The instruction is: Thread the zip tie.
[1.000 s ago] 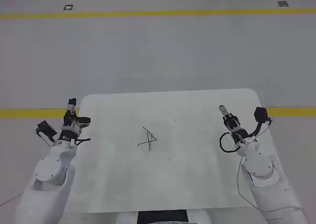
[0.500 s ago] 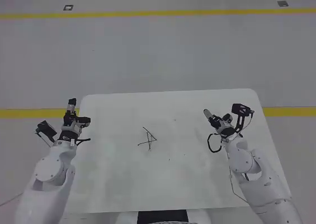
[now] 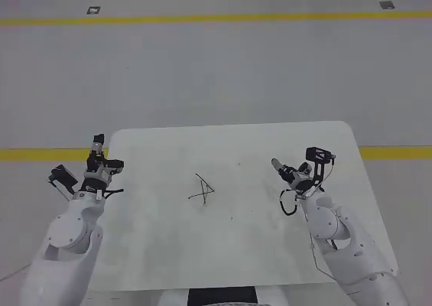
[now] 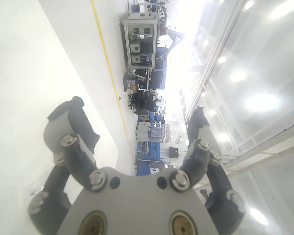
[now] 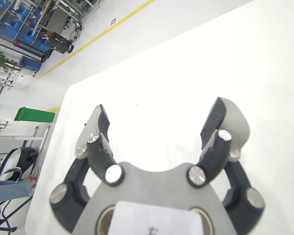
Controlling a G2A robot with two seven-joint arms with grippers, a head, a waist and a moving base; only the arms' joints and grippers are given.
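holds right gripper [image 5: 160,113] jaws released, right of the zip tie [image 3: 203,189] on the table [image 3: 277,252]; has left gripper [image 4: 137,108] at left edge, likewise released

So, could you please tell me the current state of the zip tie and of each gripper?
Thin black plastic zip tie: lying loose in the middle of the white table, ungripped; too small to tell whether it is threaded.
Left gripper: open, empty, by the table's edge.
Right gripper: open, empty, over the table.
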